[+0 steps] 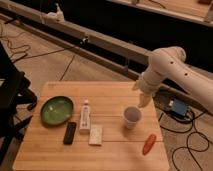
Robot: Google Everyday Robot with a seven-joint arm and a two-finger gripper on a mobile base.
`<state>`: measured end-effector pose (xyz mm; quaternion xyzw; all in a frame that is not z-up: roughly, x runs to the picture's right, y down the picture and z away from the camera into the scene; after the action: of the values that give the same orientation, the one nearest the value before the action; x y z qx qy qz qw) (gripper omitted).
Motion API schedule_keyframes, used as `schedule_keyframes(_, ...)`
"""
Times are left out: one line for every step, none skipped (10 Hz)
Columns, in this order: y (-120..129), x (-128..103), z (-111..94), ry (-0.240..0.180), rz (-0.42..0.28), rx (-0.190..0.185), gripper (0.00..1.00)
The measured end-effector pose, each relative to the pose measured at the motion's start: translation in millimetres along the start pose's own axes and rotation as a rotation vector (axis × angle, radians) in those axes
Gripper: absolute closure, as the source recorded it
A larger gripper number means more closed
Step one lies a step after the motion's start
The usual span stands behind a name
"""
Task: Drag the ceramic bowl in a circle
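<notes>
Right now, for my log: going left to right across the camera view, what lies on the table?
Round glossy green ceramic bowl, white tube, white cup, orange carrot-like piece. The gripper hangs just right of the cup, farther back.

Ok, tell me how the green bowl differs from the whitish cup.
The ceramic bowl is green and glossy; the cup is whitish. The bowl is wide and shallow, the cup narrow and taller. The bowl sits at the left side of the table, far from the hand; the cup is right of centre, close to the hand, which hovers near the right edge. Both stand upright, mouths up, on the wood.
</notes>
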<state>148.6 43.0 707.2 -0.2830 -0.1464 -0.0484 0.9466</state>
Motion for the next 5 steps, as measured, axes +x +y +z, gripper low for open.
schedule_keyframes(-7.6, -23.5, 11.9, -0.021, -0.047, -0.015, 0.35)
schedule_keyframes(-12.7, -43.9, 22.0, -0.034, -0.085, -0.028, 0.35)
schedule_keyframes(-18.2, -70.9, 34.5, -0.054, -0.131, -0.042, 0.35)
schedule_keyframes(-23.9, -108.0, 49.3, -0.082, -0.192, -0.057, 0.35)
schedule_keyframes(-27.4, -136.6, 60.9, -0.106, -0.234, -0.068, 0.35)
